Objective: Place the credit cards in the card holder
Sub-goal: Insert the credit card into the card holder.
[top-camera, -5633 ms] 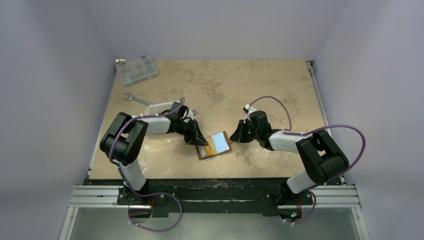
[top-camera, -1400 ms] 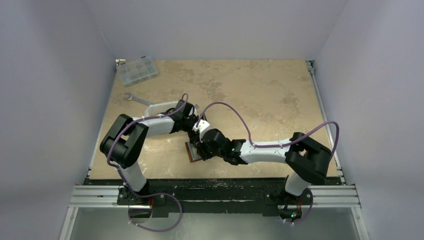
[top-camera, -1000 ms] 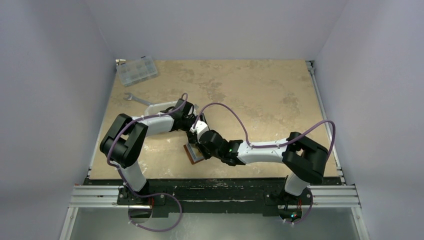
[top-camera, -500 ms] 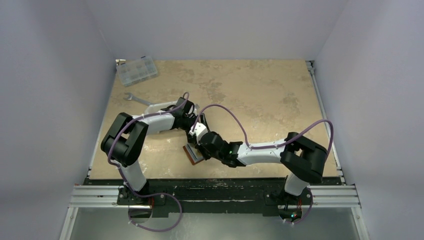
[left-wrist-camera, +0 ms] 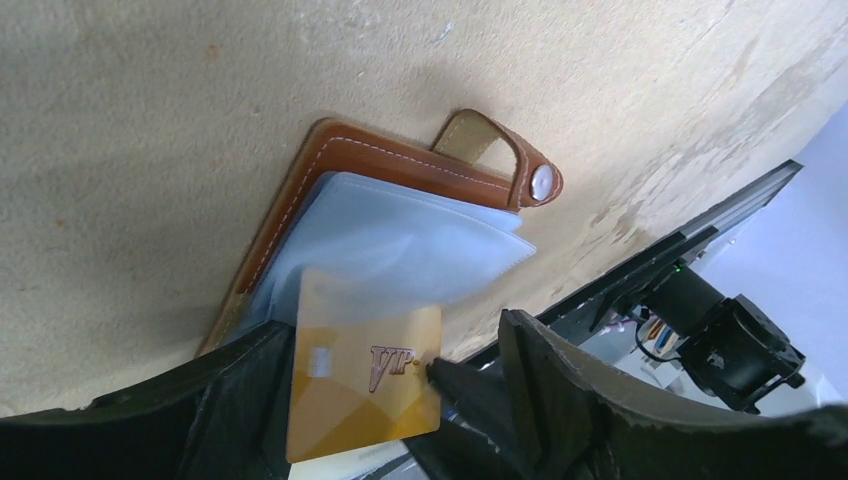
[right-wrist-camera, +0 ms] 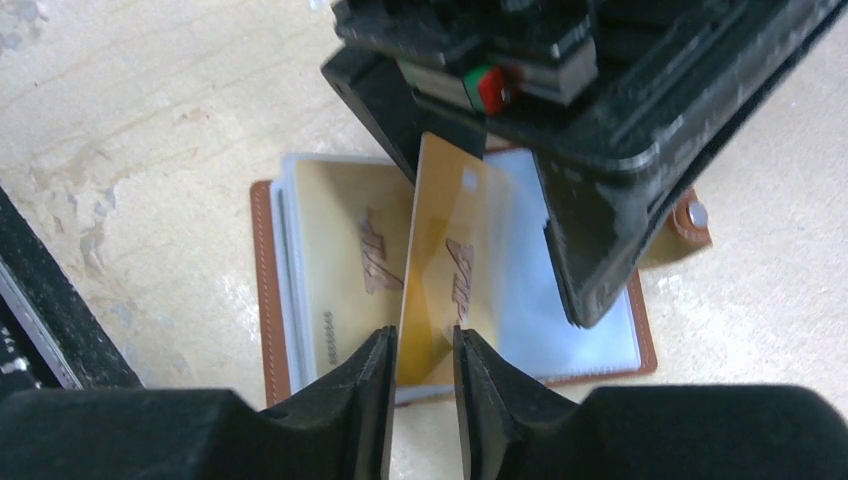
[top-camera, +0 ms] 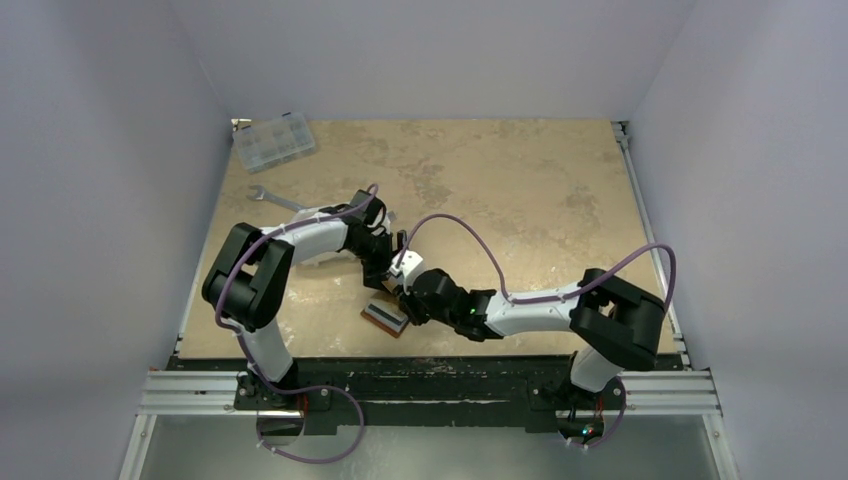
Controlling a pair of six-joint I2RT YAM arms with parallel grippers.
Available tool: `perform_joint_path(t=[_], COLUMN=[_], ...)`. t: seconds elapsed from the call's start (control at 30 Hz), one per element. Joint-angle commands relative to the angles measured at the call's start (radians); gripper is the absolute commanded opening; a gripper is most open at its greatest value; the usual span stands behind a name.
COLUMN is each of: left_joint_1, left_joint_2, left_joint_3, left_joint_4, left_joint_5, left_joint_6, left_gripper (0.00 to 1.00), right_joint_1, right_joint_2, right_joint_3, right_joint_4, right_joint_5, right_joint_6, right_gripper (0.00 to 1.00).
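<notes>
The right jaws, narrowly parted, have one end of a gold credit card (right-wrist-camera: pixel 440 270) between them. The left jaws stand wide astride its other end. Whether either pair grips it I cannot tell. The card stands tilted over the open card holder (left-wrist-camera: pixel 400 160), which lies flat on the bench (top-camera: pixel 500 180).

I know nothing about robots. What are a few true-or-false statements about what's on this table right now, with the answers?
1. The brown card holder lies open on the table. True.
2. The card above it is light blue. False: it is gold, marked VIP.
3. A wrench lies on the table. True.
4. The clear box sits beside the arms' bases. False: it is in the far left corner.
</notes>
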Motion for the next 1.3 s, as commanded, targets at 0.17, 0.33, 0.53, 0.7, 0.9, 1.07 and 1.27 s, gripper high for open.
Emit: perform_joint_path(t=[0.17,0.33,0.53,0.7,0.9,1.07,1.27], left_joint_1=[0.011,0.01,0.011,0.013,0.023,0.055,0.063], left_joint_2=[0.014,0.009,0.004,-0.017,-0.077,-0.129,-0.239], left_joint_3=[0.024,0.019,0.006,0.02,0.066,0.098,0.166], left_joint_4=[-0.127,-0.119,-0.105,-0.128,-0.171,-0.165,-0.05], left_joint_5=[-0.081,-0.069,-0.055,-0.062,-0.087,-0.061,-0.021], left_joint_6=[0.07,0.056,0.039,0.041,0.078,0.083,0.003], left_gripper=[0.71,0.71,0.71,0.71,0.78,0.92,0.98], right_joint_1=[-0.017,-0.017,-0.015,-0.011,-0.011,-0.011,-0.03], right_joint_2=[-0.045,-0.042,-0.011,-0.051,-0.219,-0.321,-0.381], right_joint_3=[-0.054,-0.055,-0.019,-0.031,-0.081,-0.127,-0.161], right_joint_4=[0.058,0.085,0.089,0.092,0.026,-0.005,-0.071], right_joint_5=[-0.028,-0.033,-0.004,0.019,0.006,-0.059,0.024], right_joint_6=[0.013,-0.005,-0.059,-0.071,-0.032,-0.025,0.017], right_gripper=[0.37,0.31,0.1,0.0,0.0,0.0,0.0])
